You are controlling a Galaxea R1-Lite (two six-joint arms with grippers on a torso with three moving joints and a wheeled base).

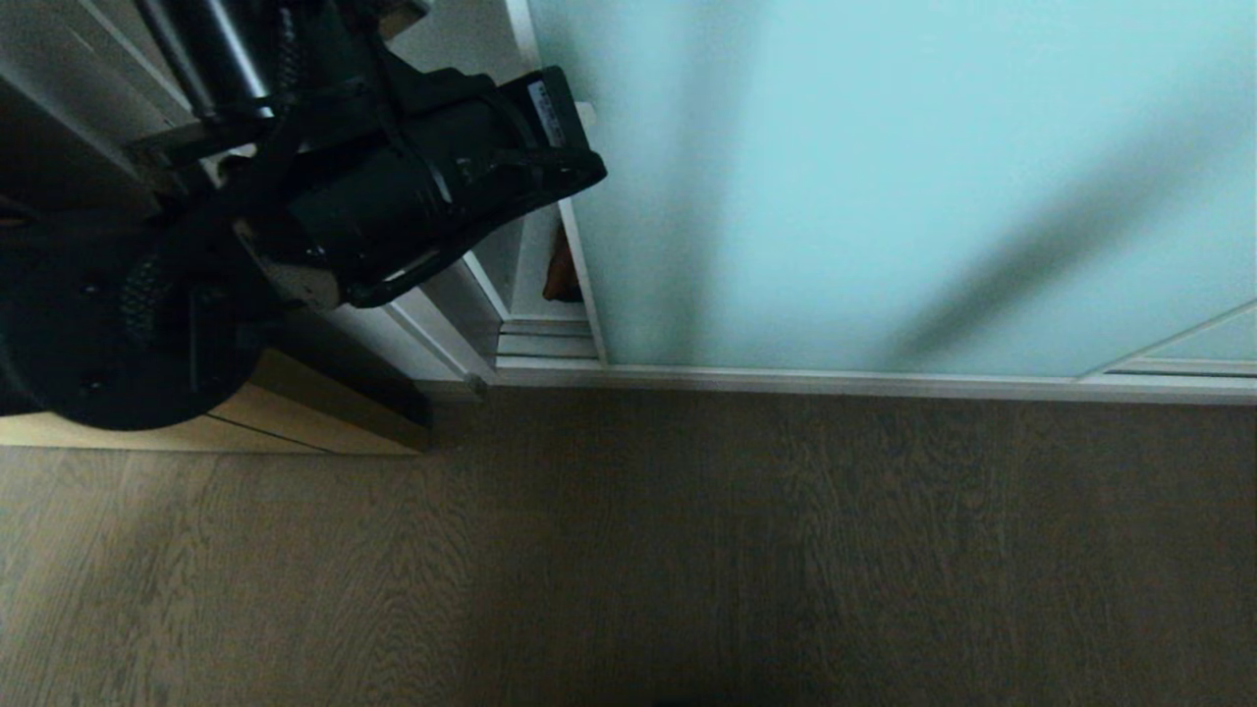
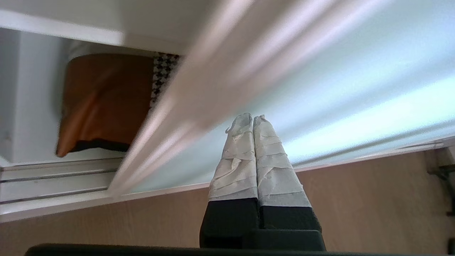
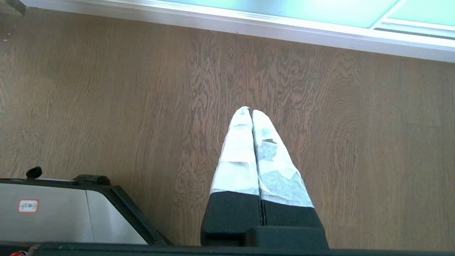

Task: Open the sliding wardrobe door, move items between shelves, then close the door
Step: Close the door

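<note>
Sliding the door (image 1: 884,187) wider comes next, so set your left gripper (image 2: 253,119), pressed shut and empty, against its pale frame edge and push sideways steadily. Your right gripper (image 3: 249,112) hangs shut over the floor (image 3: 106,89). Behind the narrow gap, the tan-and-houndstooth cushion (image 2: 106,99) stands on the bottom shelf (image 2: 42,154).

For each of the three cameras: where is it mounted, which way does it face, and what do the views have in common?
Head view: on the head, looking down at the floor and sliding door; the left arm shows at upper left.
Left wrist view: behind the shut left gripper, facing the door's edge and the cushion in the gap.
Right wrist view: behind the shut right gripper, facing the floor; the robot's base shows.
Shared: door and floor in all three; cushion in head and left wrist views.
</note>
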